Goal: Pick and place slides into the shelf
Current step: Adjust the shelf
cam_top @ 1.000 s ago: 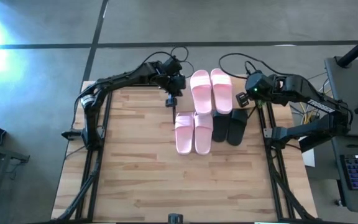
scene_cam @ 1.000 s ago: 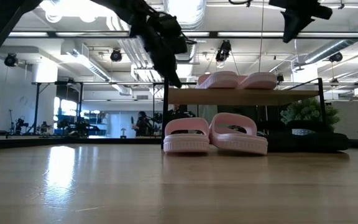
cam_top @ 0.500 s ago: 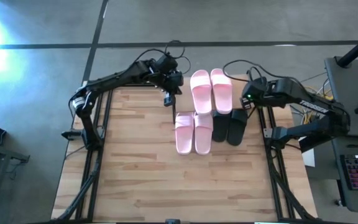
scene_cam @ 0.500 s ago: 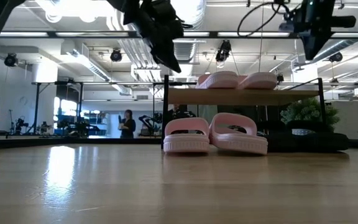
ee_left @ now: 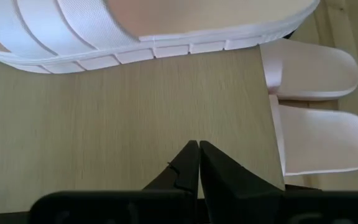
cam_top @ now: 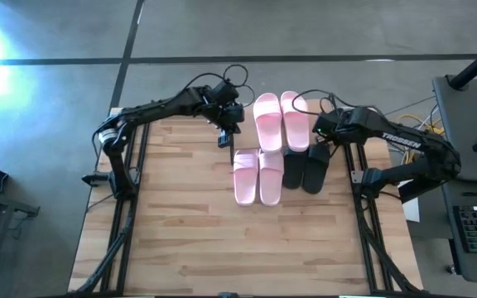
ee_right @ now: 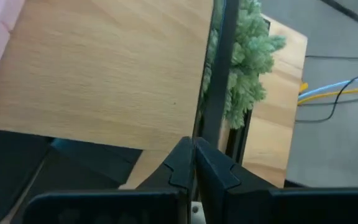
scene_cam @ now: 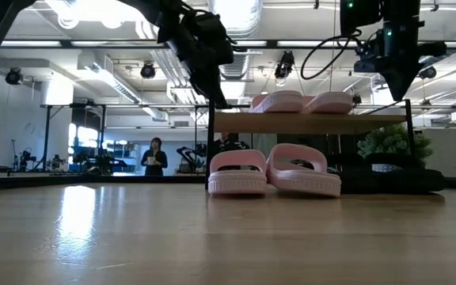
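The shelf stands at the table's far middle, with two pink slides lying on its light-wood top board. Two more pink slides and two black slides rest sole-down on the table, their far ends under the board. My left gripper hangs shut above the shelf's left end, over bare board. My right gripper hangs shut above the shelf's right end. Neither holds anything.
A green plant stands just beyond the shelf's right leg. The near half of the wooden table lies bare. Cables run off the table's right side. A person stands far off in the room.
My right gripper has come down toward the shelf's right end and tipped more steeply downward, staying shut. The slides and the shelf have not moved.
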Motion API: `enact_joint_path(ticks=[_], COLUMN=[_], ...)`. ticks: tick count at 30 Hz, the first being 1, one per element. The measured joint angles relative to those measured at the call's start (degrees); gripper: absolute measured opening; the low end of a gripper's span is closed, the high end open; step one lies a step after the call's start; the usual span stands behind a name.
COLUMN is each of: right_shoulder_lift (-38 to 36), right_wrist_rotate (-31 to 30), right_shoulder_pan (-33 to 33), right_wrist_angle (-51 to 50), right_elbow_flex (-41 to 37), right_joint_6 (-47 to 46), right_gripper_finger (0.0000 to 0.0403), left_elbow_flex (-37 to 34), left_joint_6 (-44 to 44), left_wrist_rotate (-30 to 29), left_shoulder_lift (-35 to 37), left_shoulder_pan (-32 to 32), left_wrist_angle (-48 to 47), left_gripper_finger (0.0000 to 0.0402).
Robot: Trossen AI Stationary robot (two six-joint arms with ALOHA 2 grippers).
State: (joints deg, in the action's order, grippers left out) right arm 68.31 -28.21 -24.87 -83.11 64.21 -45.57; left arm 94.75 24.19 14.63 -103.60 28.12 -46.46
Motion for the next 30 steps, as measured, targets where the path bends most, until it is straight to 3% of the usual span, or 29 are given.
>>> enact_joint_path(ticks=[8,19,30], right_shoulder_lift=[-0.6,-3.8,-4.2], right_wrist_rotate=[0.2,-4.6,-0.6], right_shoulder_pan=[0.0,-1.4,-4.3], right_wrist_angle=[1.0,-0.5,-3.8], right_elbow_flex=[-1.5,5.2,5.0], right_joint_6=[0.2,2.1,1.1], right_gripper_finger=[0.0008,0.001,0.008], left_elbow_flex=[-1.3,-1.1,-1.3], left_joint_6=[0.0,0.0,0.2], left_wrist_rotate=[-1.2,-4.0,-5.0], left_shoulder_lift=[0.6,0.9,2.0], left_shoulder_pan=[0.0,0.1,0.4], left_wrist_angle=[-0.1,-2.5,-2.8], left_gripper_finger=[0.0,0.0,0.0])
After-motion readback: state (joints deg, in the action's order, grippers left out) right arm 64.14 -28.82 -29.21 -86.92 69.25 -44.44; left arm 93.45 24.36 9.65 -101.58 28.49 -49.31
